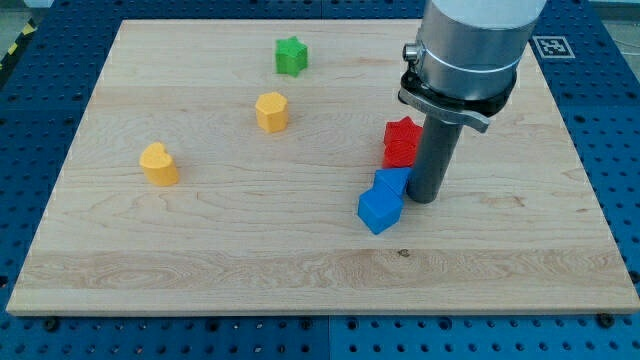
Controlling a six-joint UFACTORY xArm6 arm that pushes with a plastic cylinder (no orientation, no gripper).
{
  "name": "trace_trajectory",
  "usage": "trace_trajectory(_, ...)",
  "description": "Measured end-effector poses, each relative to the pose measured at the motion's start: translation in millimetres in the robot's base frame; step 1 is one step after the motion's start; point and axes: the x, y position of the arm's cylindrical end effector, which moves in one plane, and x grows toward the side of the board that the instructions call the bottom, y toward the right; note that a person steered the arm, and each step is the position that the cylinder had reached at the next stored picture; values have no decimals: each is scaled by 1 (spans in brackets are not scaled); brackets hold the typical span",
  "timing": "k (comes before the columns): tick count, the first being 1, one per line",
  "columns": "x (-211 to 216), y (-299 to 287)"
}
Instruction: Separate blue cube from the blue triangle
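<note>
A blue cube (379,209) lies near the board's middle, a little toward the view's right. A second blue block, the blue triangle (392,182), touches it at its upper right; its shape is partly hidden by the rod. My tip (422,200) rests on the board just to the right of the two blue blocks, close against the blue triangle. A red block (401,141) sits just above the blue pair, beside the rod on its left.
A green star-shaped block (291,56) sits near the view's top centre. A yellow block (271,111) lies below it, and another yellow block (158,163) lies at the left. The wooden board (200,260) lies on a blue perforated table.
</note>
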Motion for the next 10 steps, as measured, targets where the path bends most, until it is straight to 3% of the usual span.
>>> trace_trajectory(2, 72, 2)
trace_trajectory(3, 102, -24)
trace_trajectory(4, 99, -71)
trace_trajectory(6, 42, -144)
trace_trajectory(8, 0, -110)
trace_trajectory(10, 30, -68)
